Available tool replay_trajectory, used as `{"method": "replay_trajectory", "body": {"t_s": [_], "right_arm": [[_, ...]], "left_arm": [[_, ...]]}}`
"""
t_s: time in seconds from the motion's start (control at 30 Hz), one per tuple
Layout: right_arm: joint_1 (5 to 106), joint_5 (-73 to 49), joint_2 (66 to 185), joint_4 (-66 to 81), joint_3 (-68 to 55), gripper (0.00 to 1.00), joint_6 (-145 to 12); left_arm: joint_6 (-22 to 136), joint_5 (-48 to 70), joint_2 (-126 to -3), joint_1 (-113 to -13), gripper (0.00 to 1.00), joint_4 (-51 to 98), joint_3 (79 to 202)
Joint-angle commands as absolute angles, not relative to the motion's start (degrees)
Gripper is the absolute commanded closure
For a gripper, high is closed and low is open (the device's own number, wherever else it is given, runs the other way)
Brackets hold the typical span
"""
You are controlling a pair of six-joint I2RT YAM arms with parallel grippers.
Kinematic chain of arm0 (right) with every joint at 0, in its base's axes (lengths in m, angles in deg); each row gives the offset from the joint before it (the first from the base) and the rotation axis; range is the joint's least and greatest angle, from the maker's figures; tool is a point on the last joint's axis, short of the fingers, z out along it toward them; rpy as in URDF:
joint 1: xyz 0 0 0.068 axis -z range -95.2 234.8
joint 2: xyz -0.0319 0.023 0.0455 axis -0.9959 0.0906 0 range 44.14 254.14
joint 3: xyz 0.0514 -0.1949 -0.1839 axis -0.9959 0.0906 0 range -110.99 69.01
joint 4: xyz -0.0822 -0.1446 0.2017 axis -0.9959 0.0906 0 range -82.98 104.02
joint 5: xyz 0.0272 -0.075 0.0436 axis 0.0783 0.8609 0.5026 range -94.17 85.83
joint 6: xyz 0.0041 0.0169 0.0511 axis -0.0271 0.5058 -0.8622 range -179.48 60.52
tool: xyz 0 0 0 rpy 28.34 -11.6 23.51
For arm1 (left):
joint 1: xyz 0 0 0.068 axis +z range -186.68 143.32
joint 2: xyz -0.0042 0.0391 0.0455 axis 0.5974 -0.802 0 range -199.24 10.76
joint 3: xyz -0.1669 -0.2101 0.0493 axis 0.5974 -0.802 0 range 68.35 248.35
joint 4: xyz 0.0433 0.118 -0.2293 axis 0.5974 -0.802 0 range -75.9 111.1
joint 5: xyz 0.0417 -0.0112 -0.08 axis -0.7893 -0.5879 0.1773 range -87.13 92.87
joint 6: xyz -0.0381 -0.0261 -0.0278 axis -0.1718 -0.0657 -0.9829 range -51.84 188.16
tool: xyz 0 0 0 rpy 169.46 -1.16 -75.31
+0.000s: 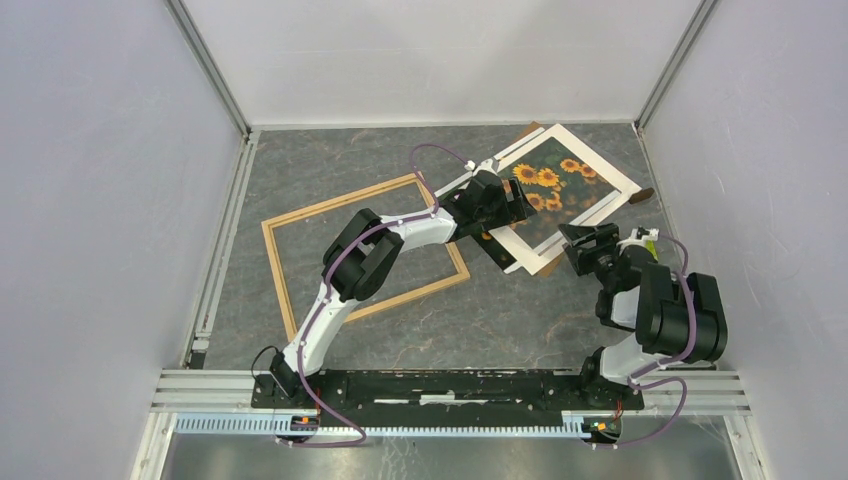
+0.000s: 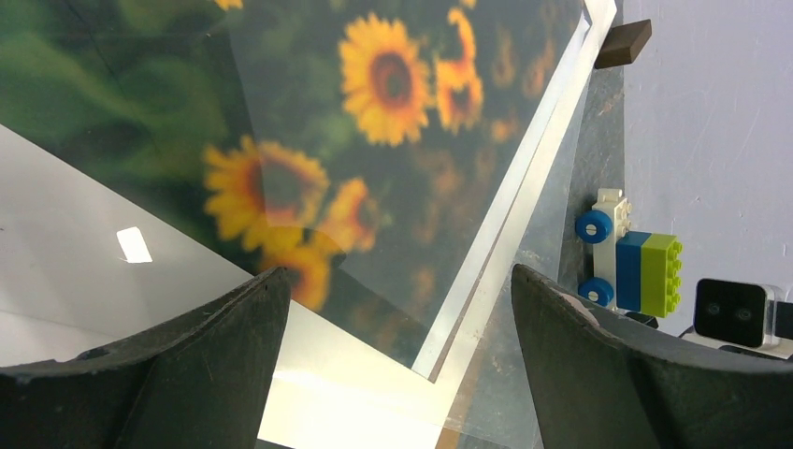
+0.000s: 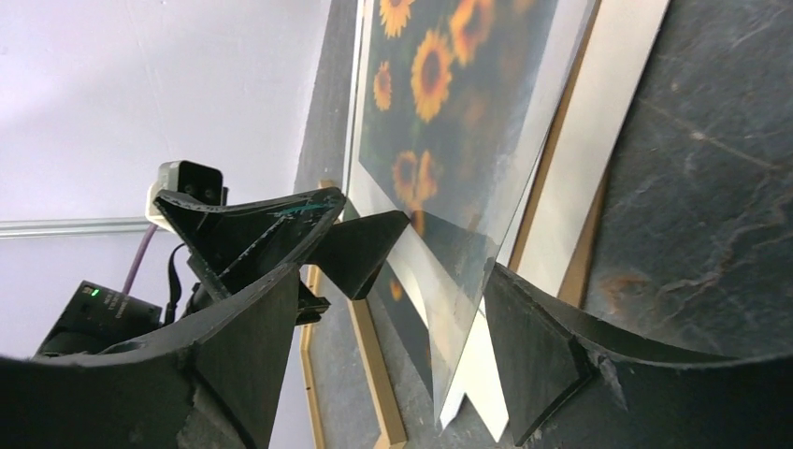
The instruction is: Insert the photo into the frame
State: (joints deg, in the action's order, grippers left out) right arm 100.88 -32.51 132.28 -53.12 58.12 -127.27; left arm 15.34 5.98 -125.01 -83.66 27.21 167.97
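Note:
The photo of sunflowers on dark green lies at the back right, with a white mat around it. The frame of light wood lies flat at the left centre with nothing inside it; one of its rails shows in the right wrist view. My left gripper hangs open over the photo's left part, and the print fills its view between wide fingers. My right gripper stands open at the stack's near corner. A clear sheet's corner lies between its fingers, which do not touch it.
A white mat and a brown backing board lie under and around the photo. A clear sheet lies askew on top. A small dark block sits at the mat's right corner. Grey walls stand close on three sides.

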Motion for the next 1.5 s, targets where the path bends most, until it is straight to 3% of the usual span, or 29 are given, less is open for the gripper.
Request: {"method": "replay_trajectory", "body": {"t_s": [0.0,0.23,0.43,0.47,0.53,0.63,0.77,0.9,1.03,1.13,1.3,1.47], "right_arm": [[99.14,-31.85,134.01,-62.00,59.29,0.23,-131.84],[96.35,-27.44,136.69,-65.47,60.20,0.27,-135.11],[95.87,-24.81,139.46,-65.46,59.63,0.39,-134.65],[95.84,-24.75,139.87,-65.61,59.61,0.41,-134.57],[95.79,-24.49,140.72,-66.36,59.79,0.56,-134.42],[95.78,-23.69,141.19,-66.81,60.13,0.65,-134.46],[95.79,-23.22,140.10,-62.06,58.69,0.75,-132.02],[95.78,-23.90,138.05,-54.94,56.39,0.90,-129.53],[95.86,-23.81,136.04,-51.01,55.94,1.00,-128.44],[96.28,-24.37,133.62,-47.39,55.11,1.00,-126.50],[97.18,-23.86,127.40,-33.49,51.12,1.00,-118.25],[97.57,-24.85,121.30,-18.66,44.36,1.00,-103.95]], "left_arm": [[16.92,6.08,-127.15,-83.88,0.05,23.21,168.46],[17.17,6.47,-127.04,-83.96,0.05,23.54,168.37],[18.33,6.60,-126.49,-84.14,0.05,23.98,168.03],[18.82,6.64,-126.21,-84.30,0.05,24.22,167.94],[20.69,7.59,-125.08,-84.56,0.05,26.46,166.48],[25.33,9.88,-120.98,-84.87,0.03,29.75,163.88],[30.12,11.00,-107.73,-84.93,0.02,28.57,158.44],[33.93,8.67,-92.31,-84.91,0.01,16.61,153.07],[32.80,9.25,-74.53,-84.93,0.01,11.72,140.45],[34.57,10.04,-61.89,-84.85,0.00,8.98,131.00],[39.68,1.29,-47.52,-84.71,0.00,-9.27,126.56],[34.51,4.38,-33.58,-84.71,0.00,-10.92,119.34]]}}
